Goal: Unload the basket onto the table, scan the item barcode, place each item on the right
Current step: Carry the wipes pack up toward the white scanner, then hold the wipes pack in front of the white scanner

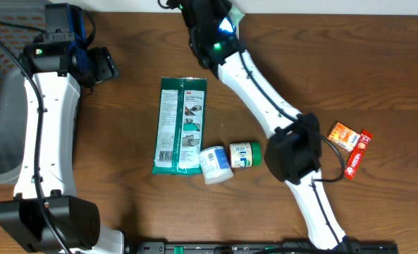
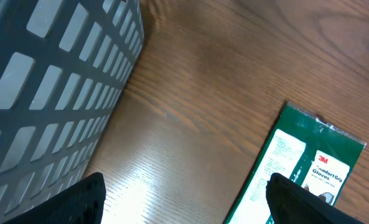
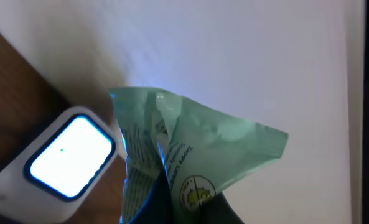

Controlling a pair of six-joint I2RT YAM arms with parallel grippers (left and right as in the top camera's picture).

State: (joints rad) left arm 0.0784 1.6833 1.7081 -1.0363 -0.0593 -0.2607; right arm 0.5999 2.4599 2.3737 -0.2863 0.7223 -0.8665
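Note:
My right gripper [image 1: 219, 27] is at the table's far edge, shut on a crumpled light green packet [image 3: 190, 149]. In the right wrist view the packet rises from between the dark fingers [image 3: 172, 208], right beside a white scanner [image 3: 66, 158] whose window glows bright. No barcode can be made out on the packet, only small print and a round yellow logo. In the overhead view the arm hides most of the packet and the scanner. My left gripper [image 1: 99, 67] is open at the far left, with bare wood between its fingers [image 2: 78, 202].
A green 3M gloves pack [image 1: 182, 125] lies mid-table, with a white tub [image 1: 216, 164] and a green-and-white jar [image 1: 244, 154] at its near end. An orange packet [image 1: 343, 135] and a red bar [image 1: 357, 154] lie at the right. A grey basket [image 2: 47, 93] stands left.

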